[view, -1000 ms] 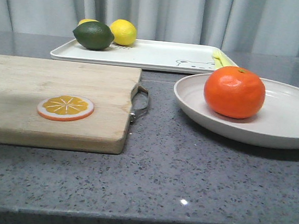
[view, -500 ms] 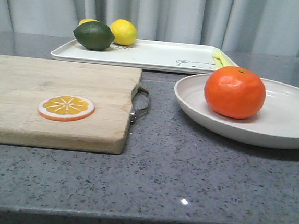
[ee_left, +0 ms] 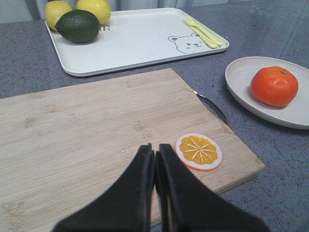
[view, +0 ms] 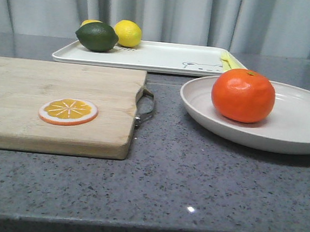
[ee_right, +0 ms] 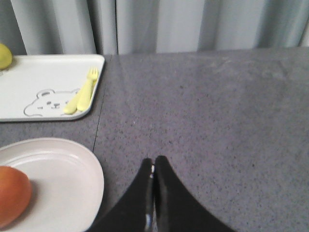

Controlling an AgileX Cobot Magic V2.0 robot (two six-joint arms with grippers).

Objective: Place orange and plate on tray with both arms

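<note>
The orange (view: 243, 95) sits in the off-white plate (view: 300, 129) at the right of the grey counter. Both also show in the left wrist view, orange (ee_left: 274, 86) on plate (ee_left: 241, 79), and in the right wrist view, orange (ee_right: 12, 195) on plate (ee_right: 67, 179). The white bear-face tray (view: 165, 57) lies at the back; it also shows in the left wrist view (ee_left: 140, 43) and the right wrist view (ee_right: 29, 82). My left gripper (ee_left: 155, 151) is shut and empty above the cutting board. My right gripper (ee_right: 153, 163) is shut and empty over bare counter beside the plate. Neither gripper shows in the front view.
A wooden cutting board (view: 33, 83) with a metal handle (view: 146, 107) lies at the left, bearing an orange slice disc (view: 68, 111). On the tray's far left stand a green lime (view: 97, 36) and two lemons (view: 128, 33). A yellow fork (ee_right: 82, 94) lies on the tray's right end.
</note>
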